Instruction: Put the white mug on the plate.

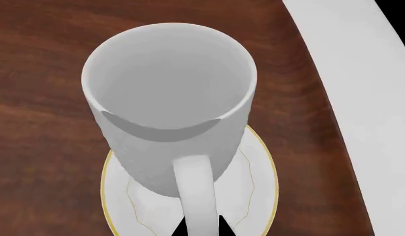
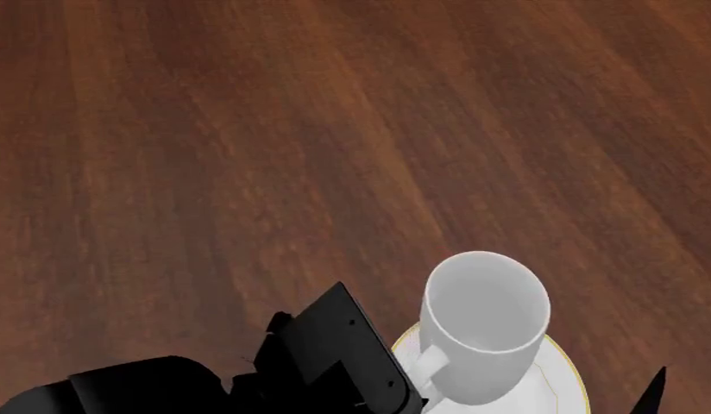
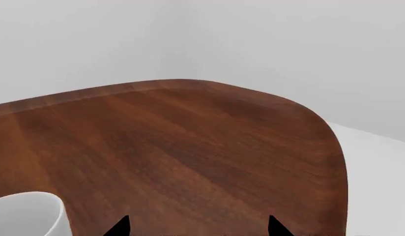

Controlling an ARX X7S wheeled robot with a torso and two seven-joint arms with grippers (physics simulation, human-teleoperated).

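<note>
The white mug (image 1: 169,98) is plain and glossy and sits over the plate (image 1: 258,172), a round white plate with a thin gold rim. I cannot tell whether the mug's base touches the plate. The mug's loop handle (image 1: 199,196) runs between the two black fingertips of my left gripper (image 1: 201,228), which is shut on it. In the head view the mug (image 2: 485,332) is low and right of centre above the plate (image 2: 566,379), with my left gripper (image 2: 385,379) at its handle. My right gripper (image 3: 198,227) is open with bare wood between its fingers, and the mug's rim (image 3: 25,214) shows off to one side.
Everything rests on a dark wooden table (image 2: 275,155). The table's edge (image 1: 320,98) runs close beside the plate, with pale floor (image 1: 366,73) beyond it. A rounded table corner (image 3: 324,128) appears in the right wrist view. A tip of my right gripper (image 2: 652,392) shows beside the plate.
</note>
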